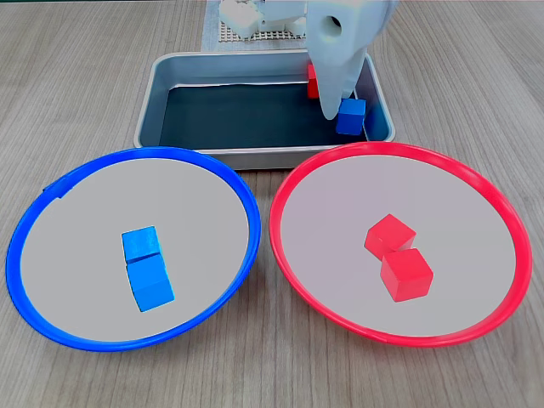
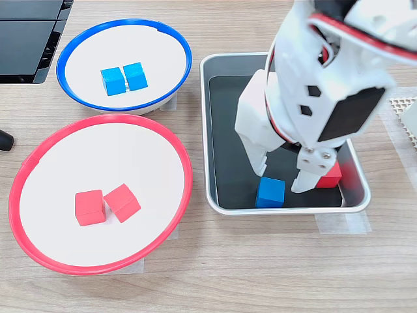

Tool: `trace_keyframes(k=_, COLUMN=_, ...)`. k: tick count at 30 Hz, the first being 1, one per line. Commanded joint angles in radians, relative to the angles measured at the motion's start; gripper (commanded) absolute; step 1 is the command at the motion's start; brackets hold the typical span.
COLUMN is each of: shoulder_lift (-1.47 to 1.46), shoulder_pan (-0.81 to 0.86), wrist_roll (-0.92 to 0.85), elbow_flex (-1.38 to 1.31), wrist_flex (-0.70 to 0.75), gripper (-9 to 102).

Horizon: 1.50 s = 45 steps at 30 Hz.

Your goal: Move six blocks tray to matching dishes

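Note:
The silver tray (image 1: 161, 85) (image 2: 218, 202) holds one blue block (image 1: 350, 116) (image 2: 270, 192) against its side wall and one red block (image 1: 312, 82) (image 2: 331, 176), half hidden by the arm. My white gripper (image 1: 330, 106) (image 2: 283, 181) reaches down into the tray, open. Its fingertips (image 2: 262, 168) sit low beside the blue block and hold nothing. The blue-rimmed dish (image 1: 51, 195) (image 2: 78, 45) carries two blue blocks (image 1: 140, 244) (image 2: 124, 79). In the red-rimmed dish (image 1: 501, 212) (image 2: 39, 156) lie two red blocks (image 1: 406, 274) (image 2: 89, 207).
A white perforated mat and the arm's base (image 1: 246, 21) stand behind the tray. A black device (image 2: 29, 39) lies at the top left in a fixed view. Tape strips (image 2: 342, 222) hold the tray and dishes to the wooden table.

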Motion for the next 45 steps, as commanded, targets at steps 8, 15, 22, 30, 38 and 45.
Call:
trace_keyframes(k=8, shoulder_lift=-0.031, shoulder_pan=-0.02, wrist_roll=0.014, elbow_flex=-0.009, wrist_flex=-0.118, gripper=13)
trace_keyframes(k=15, shoulder_lift=-0.044, shoulder_pan=-0.035, wrist_roll=0.011, elbow_flex=0.005, wrist_flex=-0.152, gripper=4)
trace_keyframes(k=22, shoulder_lift=0.055, shoulder_pan=0.032, wrist_roll=-0.032, elbow_flex=-0.015, wrist_flex=0.012, gripper=0)
trace_keyframes(k=30, shoulder_lift=0.265, shoulder_pan=0.327, wrist_roll=0.121, elbow_flex=-0.133, wrist_flex=0.06, gripper=0)
trace_keyframes(k=38, shoulder_lift=-0.044, shoulder_pan=0.5, wrist_roll=0.288, elbow_flex=-0.278, wrist_flex=-0.339, gripper=0)
trace_keyframes(k=45, shoulder_lift=-0.186, shoulder_pan=0.522, wrist_roll=0.281, elbow_flex=-0.319, wrist_flex=-0.422, gripper=20)
